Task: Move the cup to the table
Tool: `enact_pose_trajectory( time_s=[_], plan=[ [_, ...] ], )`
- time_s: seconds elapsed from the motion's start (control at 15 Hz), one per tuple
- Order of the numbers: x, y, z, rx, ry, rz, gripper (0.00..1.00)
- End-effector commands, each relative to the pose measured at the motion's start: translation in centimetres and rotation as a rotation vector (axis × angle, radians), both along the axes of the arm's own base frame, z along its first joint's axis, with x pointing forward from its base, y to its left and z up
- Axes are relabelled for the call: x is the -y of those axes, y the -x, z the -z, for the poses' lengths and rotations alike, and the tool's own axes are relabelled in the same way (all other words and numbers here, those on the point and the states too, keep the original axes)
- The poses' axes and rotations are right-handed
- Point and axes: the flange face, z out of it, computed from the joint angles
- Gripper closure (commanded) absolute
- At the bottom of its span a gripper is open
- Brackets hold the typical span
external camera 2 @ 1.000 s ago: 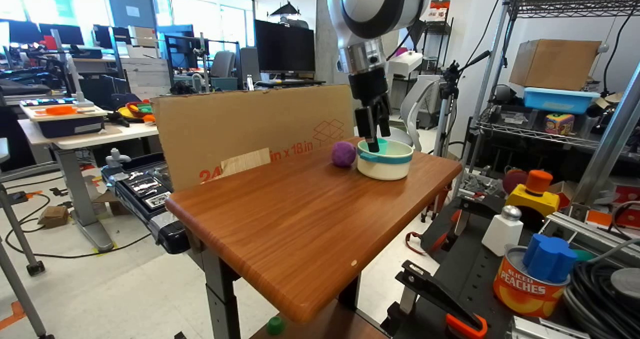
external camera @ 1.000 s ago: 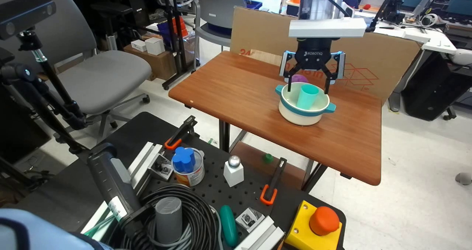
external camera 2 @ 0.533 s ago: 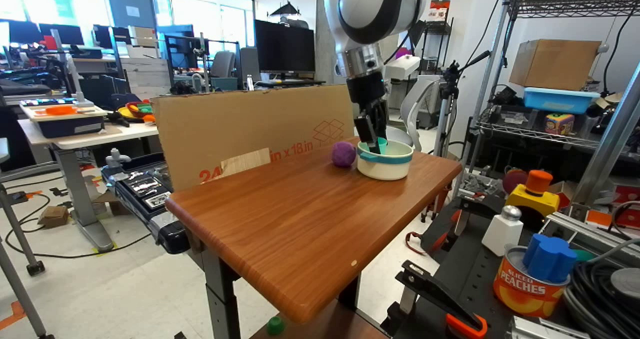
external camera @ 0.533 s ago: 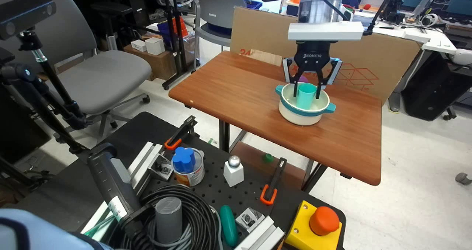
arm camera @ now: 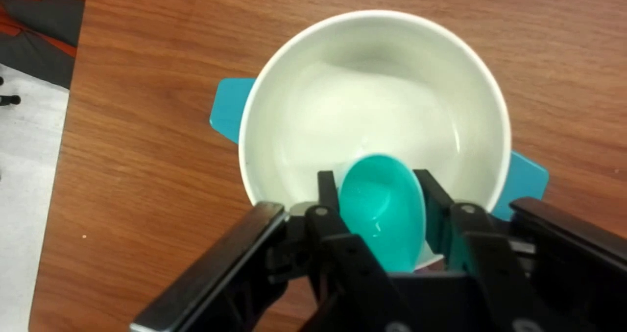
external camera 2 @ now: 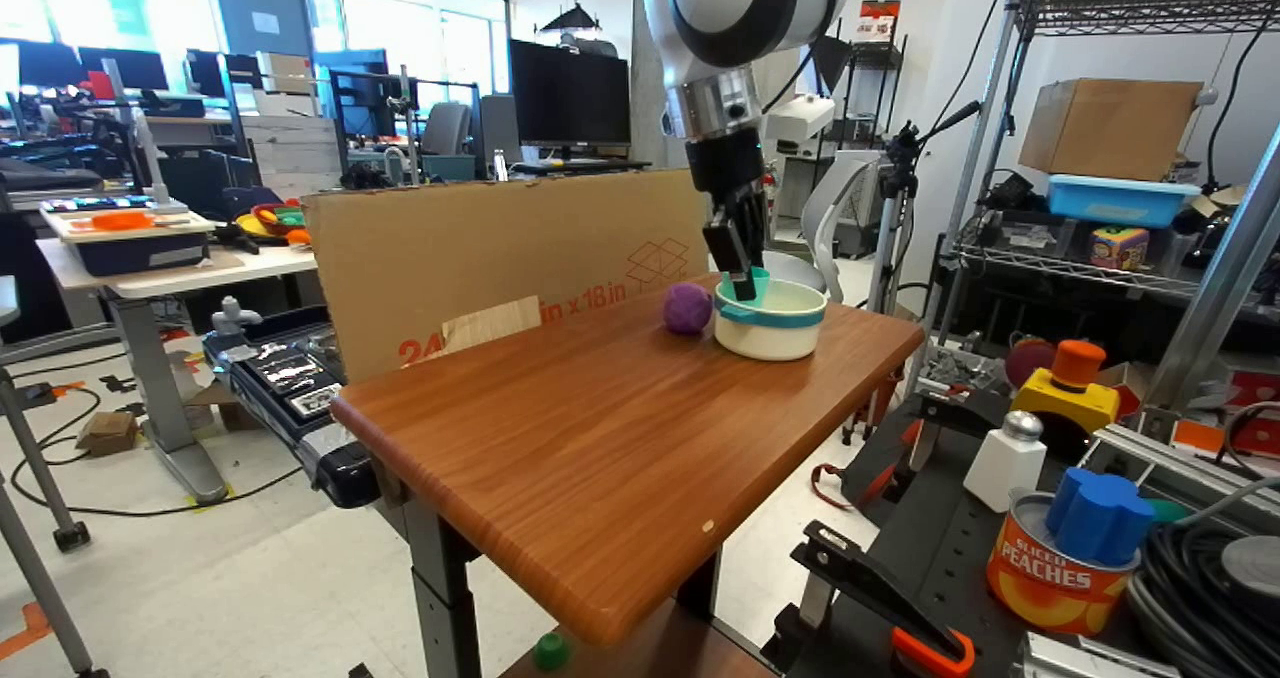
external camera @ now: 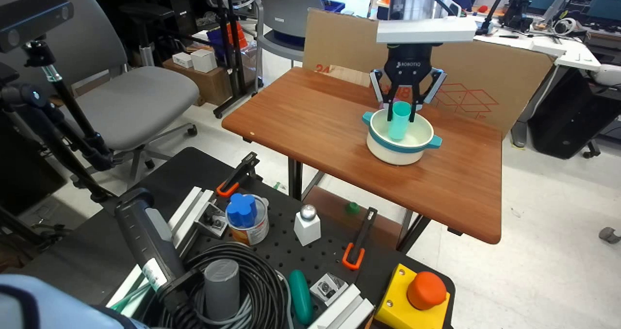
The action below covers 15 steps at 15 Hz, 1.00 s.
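Because it looks thin-walled, a small teal-green cylindrical plastic cup [arm camera: 383, 214] wants a gentle pinch

Gripping its opposite upper sides, the jaws hold the cup between them, its base in the round teal-banded cream pot [external camera: 398, 158] beneath. It should be light, springy, hardly fragile, perhaps slick; near the rim seems a fair hold.

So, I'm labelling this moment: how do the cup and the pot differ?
Colour: the cup is plain teal-green; the pot is off-white with a teal band and two teal handles. Size: the cup is narrow, while the pot is far wider. State: the cup is held in the gripper; the pot stands on the table, ungripped. Both are round and open at the top.
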Motion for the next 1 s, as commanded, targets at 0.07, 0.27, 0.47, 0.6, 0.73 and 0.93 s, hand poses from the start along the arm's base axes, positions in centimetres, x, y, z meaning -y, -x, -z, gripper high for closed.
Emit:
enact_pose_trajectory(
  time_s=[0.07,0.27,0.47,0.6,0.73,0.93],
  plan=[
    [-1.1,3.2,-6.7,0.038,-0.032,-0.040,0.83],
    [-1.0,5.3,-12.1,0.083,-0.087,-0.026,0.83],
    [-2.9,7.6,-14.4,0.061,-0.141,-0.050,0.83],
    [-4.7,8.9,-14.2,0.049,-0.162,-0.071,0.83],
    [-6.9,9.5,-12.9,0.031,-0.170,-0.087,0.83],
    [-9.5,8.7,-10.1,0.001,-0.170,-0.110,0.83]
  ],
)
